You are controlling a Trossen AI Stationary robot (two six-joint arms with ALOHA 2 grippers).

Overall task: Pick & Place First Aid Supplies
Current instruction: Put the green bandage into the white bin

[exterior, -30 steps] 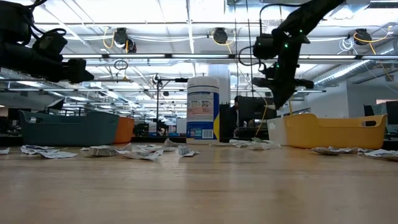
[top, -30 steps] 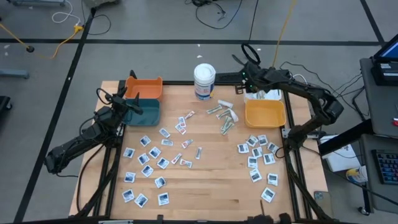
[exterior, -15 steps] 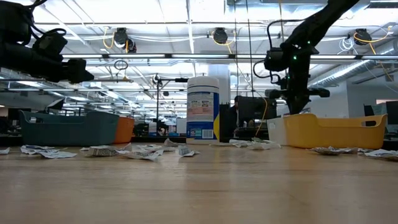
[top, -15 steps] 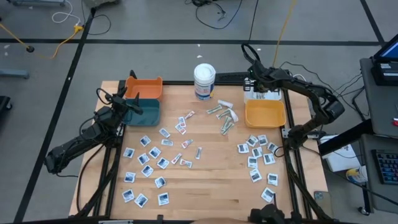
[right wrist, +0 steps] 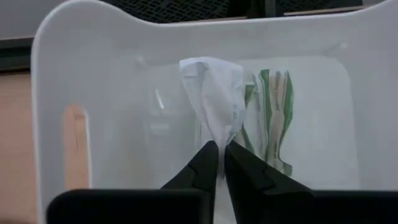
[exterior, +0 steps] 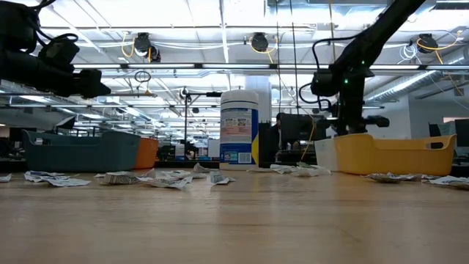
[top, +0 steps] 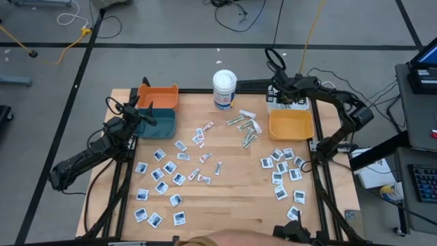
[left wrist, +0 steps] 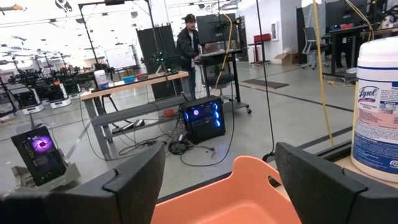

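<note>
- While the left arm waits at the table's left edge, its left gripper (top: 130,113) hangs beside the teal bin (top: 158,121) with the fingers (left wrist: 134,180) spread wide and nothing between them; past them the left wrist view shows the rim of the orange bin (left wrist: 249,180).
- Over the white bin (right wrist: 87,74) at the table's far right corner, the right gripper (right wrist: 219,163) points down into it, its two tips almost together with a thin gap, pinching the lower end of a white wrapped packet (right wrist: 214,96).
- That packet hangs inside the white bin, just beside green-and-white striped strips (right wrist: 273,112) that lie on the bin's floor.
- From above, the right gripper (top: 281,92) sits behind the yellow bin (top: 291,124).
- Square white-and-blue sachets (top: 160,174) lie scattered over the left half of the table (top: 232,205), and another cluster (top: 283,171) lies in front of the yellow bin.
- Narrow wrapped strips (top: 246,126) lie mid-table, near the white tub (top: 224,87).
- At the table's near edge a person's arm (top: 225,240) shows partly.
</note>
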